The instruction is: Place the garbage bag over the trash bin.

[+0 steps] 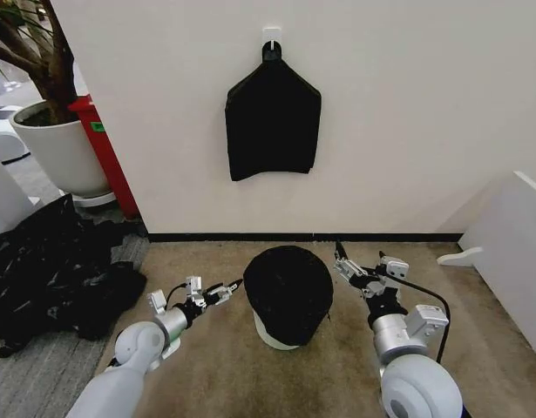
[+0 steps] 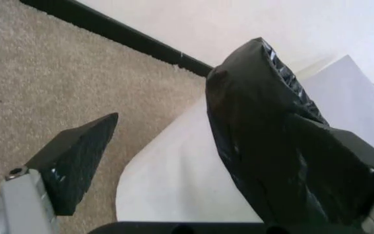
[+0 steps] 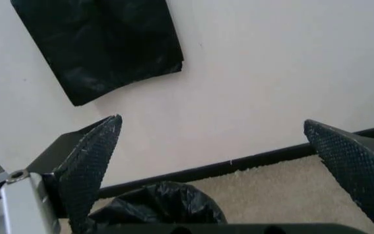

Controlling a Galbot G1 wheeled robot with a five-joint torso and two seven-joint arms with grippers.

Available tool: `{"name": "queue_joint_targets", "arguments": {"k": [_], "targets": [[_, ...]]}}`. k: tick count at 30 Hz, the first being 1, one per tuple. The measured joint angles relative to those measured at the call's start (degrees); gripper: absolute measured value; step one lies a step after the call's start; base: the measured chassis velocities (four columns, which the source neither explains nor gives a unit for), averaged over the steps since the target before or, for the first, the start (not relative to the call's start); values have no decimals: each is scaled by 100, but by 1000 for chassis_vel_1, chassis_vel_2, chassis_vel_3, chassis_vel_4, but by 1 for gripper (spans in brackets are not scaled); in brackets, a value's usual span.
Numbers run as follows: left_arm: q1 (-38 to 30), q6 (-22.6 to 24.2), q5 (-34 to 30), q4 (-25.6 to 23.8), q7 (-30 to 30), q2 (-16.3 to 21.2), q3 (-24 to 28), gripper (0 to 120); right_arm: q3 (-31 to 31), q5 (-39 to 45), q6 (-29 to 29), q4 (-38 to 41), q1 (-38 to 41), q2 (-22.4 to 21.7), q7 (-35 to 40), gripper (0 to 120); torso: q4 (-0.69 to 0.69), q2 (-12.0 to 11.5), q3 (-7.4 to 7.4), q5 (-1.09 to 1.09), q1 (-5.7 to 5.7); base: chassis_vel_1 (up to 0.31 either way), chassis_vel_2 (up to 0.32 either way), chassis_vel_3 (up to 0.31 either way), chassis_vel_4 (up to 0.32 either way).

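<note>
Nearest you, at the bottom of the head view, both arms reach forward from the lower corners. Your left gripper (image 1: 222, 291) sits just left of centre with its tip at the bag's left side; its wrist view shows the fingers (image 2: 76, 161) spread wide, one clear over the carpet, the other against or just beside the black film, with nothing pinched between them. Your right gripper (image 1: 348, 264) stands right of centre, near the bag but apart from it, and its fingers (image 3: 89, 165) are also wide and empty, aimed at the wall.

Between the two grippers, at lower centre, the bag (image 1: 288, 291) is domed over the top of the bin (image 1: 273, 335). Only a band of the bin's white side shows below the black plastic. In the left wrist view the film hugs the rim and runs partway down the bin's side.

The step in hand looks like the finish: the bag is on and both grippers have let go. Your next move calls for judging whether the skirt sits evenly. If it does, back both arms away without snagging the film.

Farther off, a heap of black plastic (image 1: 54, 274) lies on the floor at left, and a black bundle (image 1: 273, 117) hangs on the wall at upper centre.
</note>
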Motion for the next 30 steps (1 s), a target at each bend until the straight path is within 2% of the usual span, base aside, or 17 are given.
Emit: {"name": "queue_joint_targets", "arguments": {"k": [20,30], "targets": [[-175,53,196,275,19,-6,140,100,-35,35,-15,-16,53,18,19,100,0,0,0,0,0,0,0,0,0],[-304,26,500,666,135,-161,251,100,-117,27,-34,-62,136,22,20,100,0,0,0,0,0,0,0,0,0]]}}
